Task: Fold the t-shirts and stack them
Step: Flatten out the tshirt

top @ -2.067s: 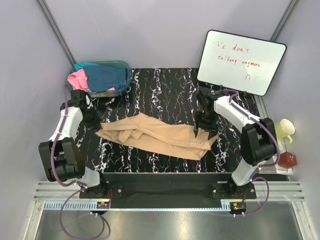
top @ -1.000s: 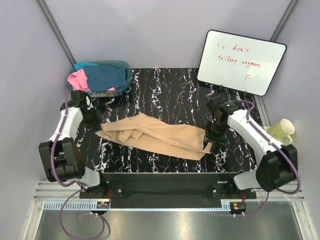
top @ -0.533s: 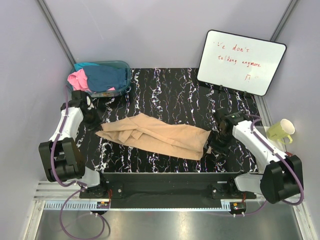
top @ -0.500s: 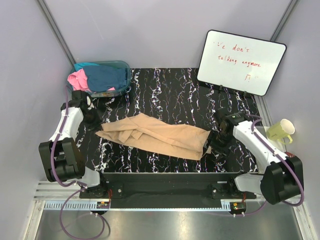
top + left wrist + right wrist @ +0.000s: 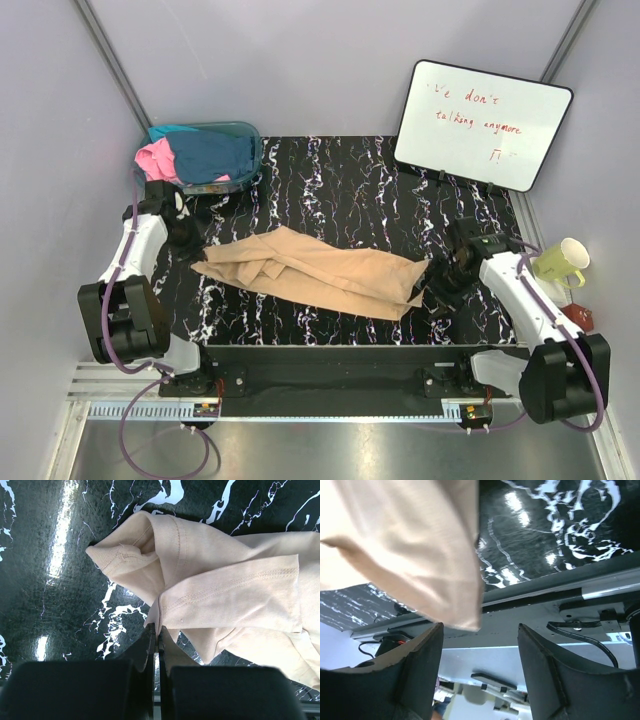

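Observation:
The light tan t-shirt [image 5: 310,272] lies crumpled lengthwise across the middle of the black marbled table [image 5: 340,190]. My left gripper [image 5: 190,250] is at its left end, and in the left wrist view it [image 5: 158,630] is shut on a sleeve edge of the shirt [image 5: 225,590]. My right gripper [image 5: 437,293] is just off the shirt's right end. In the right wrist view it [image 5: 479,630] is wide open and empty, with the shirt's hem [image 5: 410,545] ahead of it. A pink shirt [image 5: 156,158] and a dark teal-blue shirt [image 5: 212,152] lie in the tub.
A see-through teal tub [image 5: 245,135] stands at the back left. A whiteboard [image 5: 485,120] leans at the back right. A yellow-green mug [image 5: 560,262] and a red object [image 5: 577,318] sit off the table's right edge.
My right gripper has moved right and toward the near edge, and now stands open beside the shirt's right end. The left arm has not moved.

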Controlling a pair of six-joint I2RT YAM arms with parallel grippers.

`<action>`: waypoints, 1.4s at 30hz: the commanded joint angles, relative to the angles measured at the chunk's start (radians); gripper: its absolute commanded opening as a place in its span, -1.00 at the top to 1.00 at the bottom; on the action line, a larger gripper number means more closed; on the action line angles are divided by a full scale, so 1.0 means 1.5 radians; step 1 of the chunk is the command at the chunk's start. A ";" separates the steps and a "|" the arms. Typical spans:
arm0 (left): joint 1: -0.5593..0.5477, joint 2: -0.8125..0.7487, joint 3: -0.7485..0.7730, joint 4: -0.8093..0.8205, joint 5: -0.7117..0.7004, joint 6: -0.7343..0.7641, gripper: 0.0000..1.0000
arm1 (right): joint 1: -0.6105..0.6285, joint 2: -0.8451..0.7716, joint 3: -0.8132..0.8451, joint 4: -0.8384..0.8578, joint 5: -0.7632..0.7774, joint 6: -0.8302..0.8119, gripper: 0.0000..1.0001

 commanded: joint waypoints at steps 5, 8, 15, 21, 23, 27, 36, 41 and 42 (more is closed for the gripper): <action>-0.004 -0.003 0.000 0.004 0.002 0.007 1.00 | -0.030 0.075 -0.045 0.094 -0.069 -0.038 -0.32; -0.005 -0.003 0.003 0.000 -0.001 0.010 1.00 | -0.030 0.091 -0.032 0.110 -0.068 -0.041 0.02; -0.006 -0.011 0.014 -0.007 -0.002 0.012 1.00 | -0.030 0.113 0.009 0.124 -0.082 -0.050 1.00; -0.023 -0.052 0.071 -0.009 0.018 0.002 1.00 | -0.030 0.070 0.125 0.084 -0.048 -0.071 1.00; -0.028 -0.078 0.095 -0.008 0.018 -0.004 1.00 | -0.030 0.064 0.193 0.073 -0.015 -0.088 1.00; -0.036 -0.129 0.177 -0.003 0.020 -0.023 1.00 | -0.030 0.072 0.343 0.040 0.065 -0.136 1.00; -0.060 -0.212 0.222 0.097 0.041 -0.107 1.00 | -0.030 0.089 0.562 0.035 0.126 -0.265 1.00; -0.116 -0.262 0.307 0.085 0.013 -0.101 1.00 | -0.030 0.049 0.614 0.025 0.086 -0.289 1.00; -0.119 -0.283 0.315 0.070 0.005 -0.101 1.00 | -0.030 0.038 0.621 0.024 0.068 -0.292 1.00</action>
